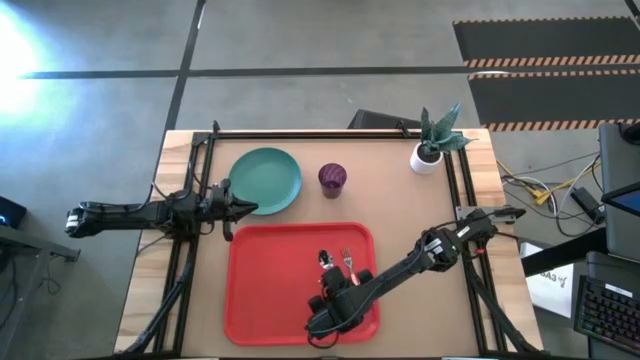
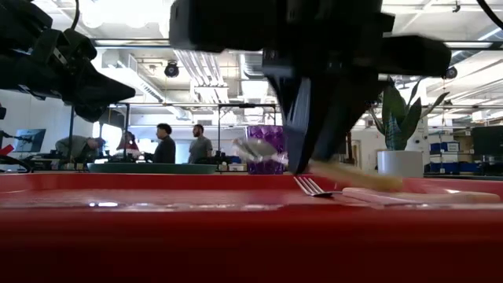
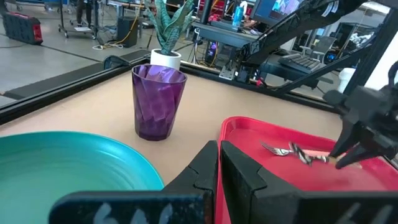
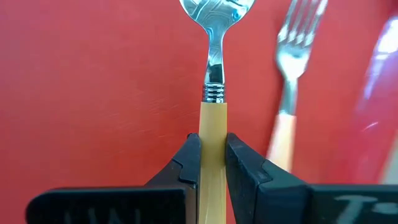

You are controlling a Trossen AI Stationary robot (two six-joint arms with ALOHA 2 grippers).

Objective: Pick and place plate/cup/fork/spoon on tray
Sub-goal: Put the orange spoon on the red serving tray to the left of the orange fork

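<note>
The right gripper (image 4: 212, 163) pinched the spoon (image 4: 213, 81) by its handle, just above the red tray (image 1: 262, 290), beside the fork (image 1: 349, 263) lying there. The left gripper (image 3: 219, 168), fingers pressed together, hovered by the plate (image 1: 266, 180) and cup (image 1: 333, 179).

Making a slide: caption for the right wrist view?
Right pincer shut on the spoon handle above the red tray, fork alongside.

Small white round pot with spiky green plant (image 1: 432, 147) at far right corner of light wooden tabletop (image 1: 400, 200). People (image 2: 165, 144) stand in room beyond table.
</note>
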